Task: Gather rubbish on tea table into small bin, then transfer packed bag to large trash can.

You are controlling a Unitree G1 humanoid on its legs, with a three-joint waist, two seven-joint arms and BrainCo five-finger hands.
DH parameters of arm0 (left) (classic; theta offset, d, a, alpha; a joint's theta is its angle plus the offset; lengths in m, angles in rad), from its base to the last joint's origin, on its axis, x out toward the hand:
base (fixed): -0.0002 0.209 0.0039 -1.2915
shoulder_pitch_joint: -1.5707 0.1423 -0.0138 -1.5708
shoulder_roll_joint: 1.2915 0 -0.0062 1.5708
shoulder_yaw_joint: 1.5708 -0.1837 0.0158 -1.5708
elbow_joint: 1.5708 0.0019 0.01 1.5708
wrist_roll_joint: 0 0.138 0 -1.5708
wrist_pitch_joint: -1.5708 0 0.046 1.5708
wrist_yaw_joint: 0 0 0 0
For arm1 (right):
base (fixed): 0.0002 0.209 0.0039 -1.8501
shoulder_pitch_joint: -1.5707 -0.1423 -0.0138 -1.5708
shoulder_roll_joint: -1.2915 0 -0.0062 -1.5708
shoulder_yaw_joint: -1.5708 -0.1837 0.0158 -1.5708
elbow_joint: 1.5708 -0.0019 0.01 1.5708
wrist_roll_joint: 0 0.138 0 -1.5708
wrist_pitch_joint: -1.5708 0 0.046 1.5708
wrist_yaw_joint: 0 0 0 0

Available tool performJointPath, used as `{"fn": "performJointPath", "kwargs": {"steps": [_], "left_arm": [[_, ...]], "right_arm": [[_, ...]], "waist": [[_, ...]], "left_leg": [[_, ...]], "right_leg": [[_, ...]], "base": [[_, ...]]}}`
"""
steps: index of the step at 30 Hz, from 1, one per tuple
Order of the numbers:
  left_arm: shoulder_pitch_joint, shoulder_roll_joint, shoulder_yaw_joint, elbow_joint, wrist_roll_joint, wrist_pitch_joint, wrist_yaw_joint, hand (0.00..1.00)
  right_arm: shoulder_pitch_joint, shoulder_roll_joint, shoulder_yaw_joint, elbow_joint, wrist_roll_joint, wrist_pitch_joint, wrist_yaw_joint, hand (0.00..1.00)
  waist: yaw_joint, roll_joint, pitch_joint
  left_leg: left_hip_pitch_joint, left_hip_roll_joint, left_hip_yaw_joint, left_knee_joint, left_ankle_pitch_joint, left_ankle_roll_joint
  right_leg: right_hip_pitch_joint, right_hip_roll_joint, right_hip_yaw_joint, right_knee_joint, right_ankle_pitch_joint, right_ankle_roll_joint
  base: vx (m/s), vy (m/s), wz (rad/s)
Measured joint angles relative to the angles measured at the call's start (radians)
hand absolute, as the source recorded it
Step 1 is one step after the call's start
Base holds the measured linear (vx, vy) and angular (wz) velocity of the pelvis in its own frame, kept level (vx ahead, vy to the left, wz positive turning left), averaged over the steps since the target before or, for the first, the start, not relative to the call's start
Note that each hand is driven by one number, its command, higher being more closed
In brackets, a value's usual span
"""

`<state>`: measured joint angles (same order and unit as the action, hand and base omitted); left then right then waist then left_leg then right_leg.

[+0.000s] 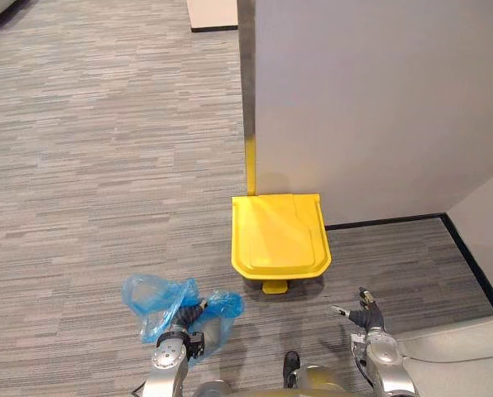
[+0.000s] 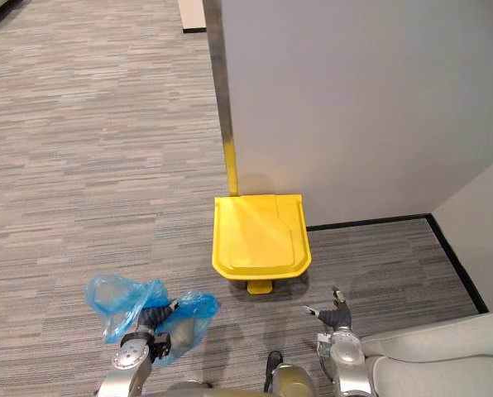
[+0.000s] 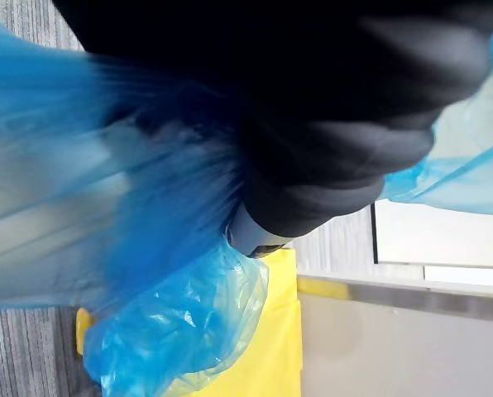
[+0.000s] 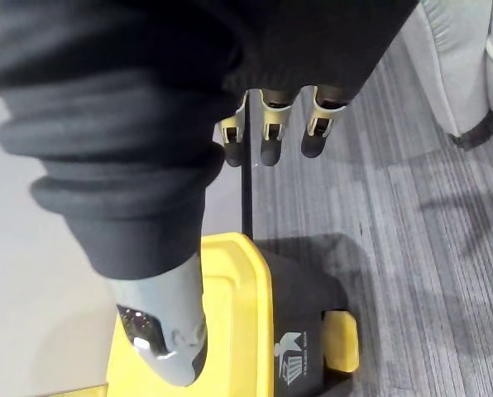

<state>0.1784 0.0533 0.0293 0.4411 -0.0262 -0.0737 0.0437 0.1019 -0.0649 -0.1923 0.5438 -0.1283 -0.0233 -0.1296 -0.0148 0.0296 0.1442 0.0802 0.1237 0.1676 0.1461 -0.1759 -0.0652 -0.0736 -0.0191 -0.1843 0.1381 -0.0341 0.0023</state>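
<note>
1. Carpet floor (image 1: 81,149): grey, striped weave, running across the whole left side and on under the other items.
2. Blue bag (image 1: 155,299): thin, see-through plastic, crumpled, with its loose top puffed out to the left. It hangs in the left hand above the carpet, near the trash can's left front corner but apart from it. It is not in the trash can.
3. Left hand (image 1: 189,317): low in the head views, left of centre. Its fingers are curled tight into the gathered plastic of the blue bag, and the film bunches around them in the left wrist view.
4. Yellow trash can (image 1: 280,236): square and bright yellow, standing on the carpet with its back against the wall. Its lid (image 1: 284,227) lies flat and closed.
5. Pedal (image 1: 274,287): small and yellow, sticking out at the foot of the trash can's front.
6. Wall (image 1: 379,107): plain grey, with a yellow strip (image 1: 250,165) down its left edge, just behind the trash can.
7. Right hand (image 1: 366,317): low, to the right of the trash can and apart from it. Its fingers (image 4: 270,132) are straight and relaxed, holding nothing.
8. Skirting (image 1: 387,221): black, along the base of the wall.
9. Sofa (image 1: 461,347): pale grey, in the lower right corner, just beside the right arm.
</note>
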Motion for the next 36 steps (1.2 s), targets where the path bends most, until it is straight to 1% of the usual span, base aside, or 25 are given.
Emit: {"fn": "performJointPath", "kwargs": {"steps": [3, 6, 7, 11, 12, 14, 17, 20, 23, 27, 29, 30, 32, 33, 34, 35, 36], "left_arm": [[0.001, 0.011, 0.0, 0.0, 0.0, 0.0, 0.0, 1.0], [0.009, 0.027, 0.001, 0.0, 0.0, 0.0, 0.001, 1.0], [0.014, 0.031, 0.001, 0.0, 0.0, 0.001, 0.001, 1.0], [0.04, 0.031, 0.001, 0.001, 0.0, 0.003, 0.001, 1.0], [0.043, 0.03, 0.001, 0.003, 0.0, 0.004, 0.001, 1.0], [0.042, 0.029, 0.0, 0.004, 0.0, 0.005, 0.001, 1.0], [0.038, 0.028, 0.0, 0.004, 0.0, 0.005, 0.001, 1.0], [0.038, 0.028, 0.0, 0.004, 0.0, 0.006, 0.001, 1.0], [0.036, 0.027, -0.001, 0.004, 0.0, 0.009, 0.0, 1.0], [0.037, 0.028, 0.002, 0.004, -0.001, 0.01, 0.001, 1.0], [0.036, 0.028, 0.005, 0.003, -0.001, 0.01, 0.001, 1.0], [0.036, 0.027, 0.006, 0.0, -0.001, 0.011, 0.001, 1.0], [0.035, 0.027, 0.005, -0.002, -0.002, 0.011, 0.002, 1.0], [0.033, 0.028, 0.002, -0.003, -0.002, 0.012, 0.004, 1.0], [0.03, 0.027, 0.0, -0.005, -0.002, 0.012, 0.004, 1.0], [0.024, 0.028, 0.0, -0.015, -0.002, 0.013, 0.005, 1.0], [0.023, 0.029, 0.001, -0.039, -0.002, 0.015, 0.007, 1.0]], "right_arm": [[0.002, 0.008, -0.004, 0.0, 0.0, 0.0, 0.001, 0.0], [0.001, 0.025, -0.004, 0.0, 0.0, 0.0, 0.002, 0.0], [0.001, 0.029, -0.004, 0.0, 0.0, 0.0, 0.002, 0.0], [0.006, 0.029, -0.005, 0.0, 0.0, -0.001, 0.002, 0.0], [0.007, 0.029, -0.005, 0.0, 0.0, -0.001, 0.002, 0.0], [0.01, 0.029, -0.006, 0.0, 0.0, -0.001, 0.002, 0.0], [0.026, 0.029, -0.01, 0.0, 0.0, -0.001, 0.001, 0.0], [0.028, 0.03, -0.018, 0.0, 0.001, -0.001, 0.001, 0.0], [0.025, 0.031, -0.026, 0.0, 0.001, -0.001, 0.0, 0.0], [0.012, 0.043, -0.025, 0.001, 0.003, -0.001, -0.001, 0.0], [-0.001, 0.045, -0.025, 0.001, 0.003, -0.001, -0.001, 0.0], [-0.016, 0.046, -0.025, 0.001, 0.01, 0.0, -0.001, 0.0], [-0.018, 0.047, -0.025, 0.001, 0.015, 0.0, -0.002, 0.0], [-0.015, 0.048, -0.027, 0.001, 0.042, 0.0, -0.003, 0.0], [-0.013, 0.049, -0.027, 0.001, 0.05, 0.002, -0.003, 0.0], [-0.014, 0.052, -0.031, -0.002, 0.06, 0.002, -0.004, 0.0], [-0.018, 0.06, -0.039, -0.013, 0.086, 0.002, -0.008, 0.0]], "waist": [[0.004, -0.001, -0.001], [0.006, -0.003, -0.002], [0.007, -0.005, -0.003], [0.009, -0.009, -0.006], [0.015, -0.015, -0.008], [0.023, -0.018, -0.009], [0.024, -0.026, -0.012], [0.025, -0.035, -0.011], [0.026, -0.037, -0.012], [0.031, -0.039, -0.012], [0.03, -0.04, -0.013], [0.03, -0.036, -0.011], [0.029, -0.039, -0.008], [0.022, -0.051, 0.0], [0.02, -0.053, 0.005], [0.018, -0.055, 0.014], [0.01, -0.054, 0.038]], "left_leg": [[-0.006, -0.016, -0.008, -0.006, 0.006, 0.008], [-0.017, -0.026, -0.018, -0.009, 0.012, 0.017], [-0.018, -0.035, -0.019, -0.011, 0.018, 0.019], [-0.015, -0.043, -0.027, -0.044, 0.041, 0.018], [-0.016, -0.05, -0.031, -0.057, 0.05, 0.014], [-0.015, -0.049, -0.038, -0.067, 0.057, 0.011], [-0.028, -0.049, -0.068, -0.078, 0.066, 0.0], [-0.048, -0.049, -0.094, -0.086, 0.081, -0.002], [-0.051, -0.05, -0.111, -0.095, 0.086, -0.002], [-0.052, -0.048, -0.084, -0.088, 0.08, 0.004], [-0.07, -0.047, -0.065, -0.064, 0.06, 0.009], [-0.098, -0.037, -0.033, -0.005, 0.019, 0.015], [-0.106, -0.034, -0.022, 0.034, -0.011, 0.02], [-0.094, -0.038, -0.013, 0.08, -0.047, 0.03], [-0.085, -0.041, -0.013, 0.087, -0.057, 0.036], [-0.066, -0.042, -0.013, 0.092, -0.067, 0.044], [-0.037, -0.042, -0.013, 0.102, -0.084, 0.053]], "right_leg": [[0.037, -0.001, -0.005, -0.093, 0.058, 0.013], [0.057, -0.008, -0.007, -0.161, 0.105, 0.018], [0.061, -0.011, -0.007, -0.178, 0.118, 0.02], [0.078, -0.017, -0.011, -0.223, 0.149, 0.02], [0.079, -0.016, -0.012, -0.237, 0.16, 0.016], [0.079, -0.017, -0.019, -0.237, 0.16, 0.015], [0.074, -0.021, -0.047, -0.237, 0.155, 0.021], [0.065, -0.023, -0.07, -0.237, 0.15, 0.025], [0.067, -0.024, -0.088, -0.237, 0.144, 0.026], [0.058, -0.023, -0.068, -0.236, 0.14, 0.031], [0.035, -0.022, -0.047, -0.227, 0.14, 0.031], [-0.025, -0.026, -0.018, -0.128, 0.096, 0.037], [-0.072, -0.037, -0.005, -0.017, 0.041, 0.041], [-0.123, -0.072, 0.001, 0.153, -0.037, 0.057], [-0.136, -0.083, -0.001, 0.203, -0.047, 0.061], [-0.15, -0.096, -0.006, 0.266, -0.055, 0.073], [-0.189, -0.117, -0.012, 0.398, -0.054, 0.083]], "base": [[-0.06, 0.073, 0.08], [-0.07, 0.046, 0.09], [-0.06, 0.036, 0.03], [-0.11, -0.006, 0.04], [-0.07, -0.022, 0.01], [-0.09, -0.028, 0.07], [-0.07, -0.033, 0.25], [-0.03, -0.026, 0.27], [0.02, -0.008, 0.18], [0.05, 0.025, -0.12], [0.05, 0.05, -0.42], [0.04, 0.066, -0.42], [0.06, 0.085, -0.3], [0.08, 0.091, -0.08], [0.08, 0.095, -0.03], [0.09, 0.087, -0.02], [0.06, 0.1, -0.01]]}}
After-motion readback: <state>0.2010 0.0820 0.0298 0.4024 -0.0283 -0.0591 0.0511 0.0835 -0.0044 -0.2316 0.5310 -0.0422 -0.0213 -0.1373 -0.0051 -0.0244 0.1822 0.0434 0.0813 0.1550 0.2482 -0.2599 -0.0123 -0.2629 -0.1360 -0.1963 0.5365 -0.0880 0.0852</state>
